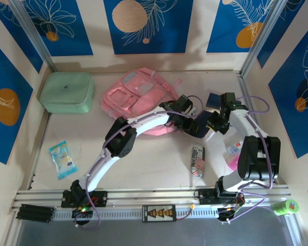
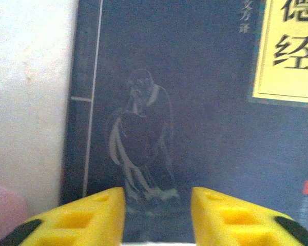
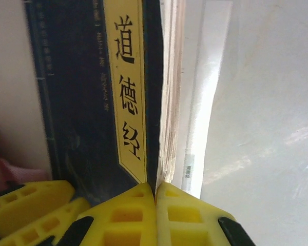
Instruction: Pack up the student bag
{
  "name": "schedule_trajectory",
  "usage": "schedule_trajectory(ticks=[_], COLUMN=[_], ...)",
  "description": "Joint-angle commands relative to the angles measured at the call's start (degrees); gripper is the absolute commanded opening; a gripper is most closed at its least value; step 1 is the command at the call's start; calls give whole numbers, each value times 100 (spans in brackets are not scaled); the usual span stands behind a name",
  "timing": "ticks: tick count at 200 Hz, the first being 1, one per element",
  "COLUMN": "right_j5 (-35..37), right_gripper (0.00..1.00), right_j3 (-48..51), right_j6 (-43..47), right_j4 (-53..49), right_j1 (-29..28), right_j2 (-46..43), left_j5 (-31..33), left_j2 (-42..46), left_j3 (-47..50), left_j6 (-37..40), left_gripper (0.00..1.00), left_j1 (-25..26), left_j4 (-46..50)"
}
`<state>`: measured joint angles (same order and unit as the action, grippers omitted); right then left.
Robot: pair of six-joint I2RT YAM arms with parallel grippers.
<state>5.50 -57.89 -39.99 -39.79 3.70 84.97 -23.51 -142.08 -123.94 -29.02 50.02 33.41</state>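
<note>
Softness is the big thing about the student bag (image 1: 138, 97): it is pink cloth, so I think it will sag and fold when you lift it, and its mouth will not stay open by itself. It lies flat at the back of the bench (image 1: 143, 164) with its front pockets facing up. The mint green case (image 1: 66, 92) sits to its left. It looks light and not easy to break, but the smooth pale panels may be slippery, so do not pinch there. Take hold of a strap (image 1: 175, 83) or a thick edge by a zip, where the cloth bunches up. The dark blue book (image 2: 195, 128) just beside the bag is stiff and flat, so it should slide in well if you keep the opening wide. Your left hand (image 2: 157, 200) hangs over the book's cover with its fingers apart and nothing between them. Your right hand (image 3: 155, 192) is closed tight at the book's page edge. You cannot tell if it has really caught the cover.
</note>
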Motion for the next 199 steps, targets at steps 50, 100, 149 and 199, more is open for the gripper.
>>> schedule_trajectory(ticks=[50,100,149,199], right_j5=[-1492,-3130,-4428,-5426], right_gripper=[0,0,0,0], right_j3=[-307,-787,-1157,-1526], right_j6=[651,638,816,1184], right_j4=[690,1459,1980,2098], right_j1=[455,333,-441,-1160], right_j2=[-1250,-1206,-524,103], left_j5=[-1009,-1293,-1528,-2098], left_j2=[2408,3401,4094,4139], left_j3=[1955,3676,4729,4910], left_j6=[-1133,-1370,-1528,-1903], left_gripper=[63,77,100,100], left_j1=[-1142,-2065,-2540,-2673], left_j4=[-1621,-2654,-3441,-3968])
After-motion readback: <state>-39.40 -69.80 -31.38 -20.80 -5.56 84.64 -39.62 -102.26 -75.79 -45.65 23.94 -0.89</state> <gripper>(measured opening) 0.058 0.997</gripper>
